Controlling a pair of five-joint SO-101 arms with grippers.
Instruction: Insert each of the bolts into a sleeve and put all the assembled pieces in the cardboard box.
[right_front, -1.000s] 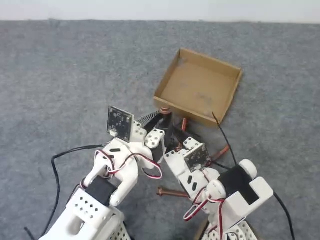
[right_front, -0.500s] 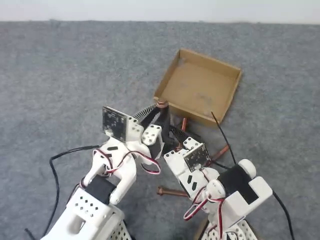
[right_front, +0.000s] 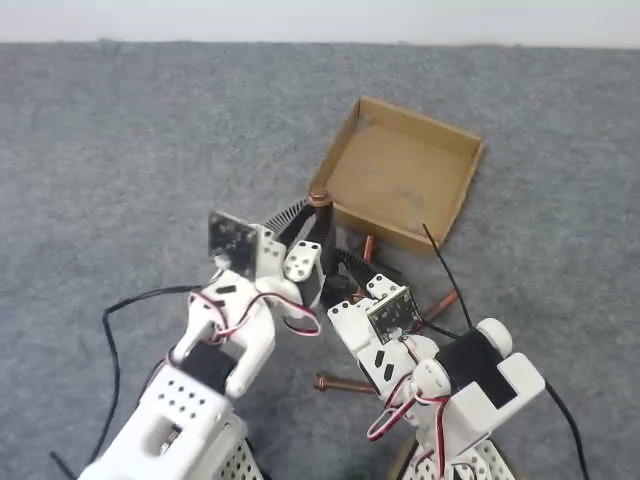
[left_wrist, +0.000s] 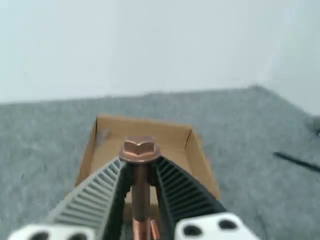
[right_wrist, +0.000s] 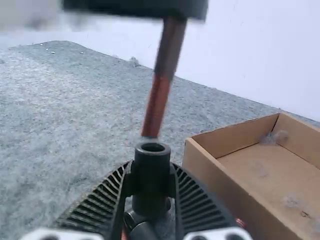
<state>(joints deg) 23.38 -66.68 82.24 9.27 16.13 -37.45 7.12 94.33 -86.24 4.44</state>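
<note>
Just above the upright sleeve (right_wrist: 151, 175) hangs the tilted bolt (right_wrist: 159, 90).

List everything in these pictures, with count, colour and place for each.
cardboard box: one, brown, on the far part of the mat, open top.
held bolt: one, copper, upright in the left hand, tip just above the sleeve.
sleeves: several, black, one upright in the right hand, beside the box, the others lying on the mat below it.
loose bolts: three, copper, lying on the mat: by the box, beside the right arm, between the arms.
mat: one, grey, covering the table.
cables: two, black, one trailing from each arm.
left hand: one, dark ribbed fingers, shut on the held bolt.
right hand: one, dark ribbed fingers, shut on the sleeve.
</note>
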